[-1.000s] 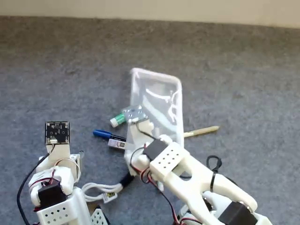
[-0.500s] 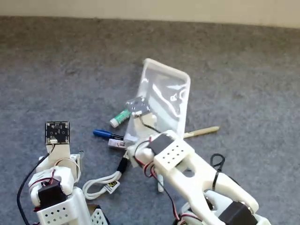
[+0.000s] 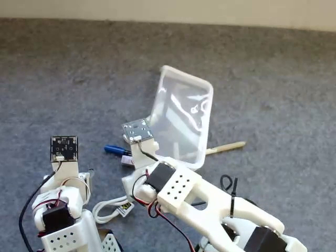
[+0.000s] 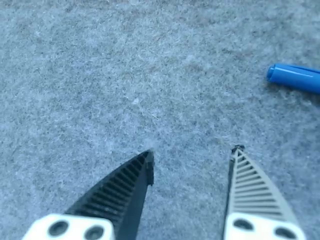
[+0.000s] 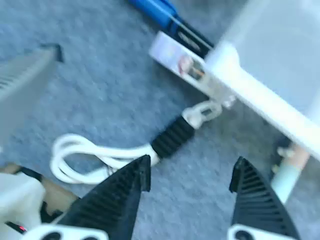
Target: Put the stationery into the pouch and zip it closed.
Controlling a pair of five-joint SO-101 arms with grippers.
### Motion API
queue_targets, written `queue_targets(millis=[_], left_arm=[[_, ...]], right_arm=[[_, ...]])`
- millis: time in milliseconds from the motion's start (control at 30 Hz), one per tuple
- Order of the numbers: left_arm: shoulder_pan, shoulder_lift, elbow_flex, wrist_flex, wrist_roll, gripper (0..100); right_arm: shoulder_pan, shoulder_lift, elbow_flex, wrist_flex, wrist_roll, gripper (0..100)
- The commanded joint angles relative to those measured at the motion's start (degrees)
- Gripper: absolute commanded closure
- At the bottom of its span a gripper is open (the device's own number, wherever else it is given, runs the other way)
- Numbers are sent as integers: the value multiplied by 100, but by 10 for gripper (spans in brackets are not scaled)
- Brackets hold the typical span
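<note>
Since the pouch got swung round a second ago, it's stayed put: clear, lying tilted on the grey carpet, blue pen just off its near corner and a wooden pencil poking out from the opposite side. Right gripper has backed off toward the pen side, jaws spread wide above the white cord with the black end. Left gripper hangs parted over bare carpet, pen nearby.
</note>
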Motion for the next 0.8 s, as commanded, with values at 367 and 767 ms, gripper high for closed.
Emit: queue_targets(millis=[367,767], left_arm=[[-66,31,-295,-114,35,768],[-66,31,-286,-114,35,768]], right_arm=[[-48,1903,-840,-321,-659,743],[-136,2000,-804,-1112,-941,744]])
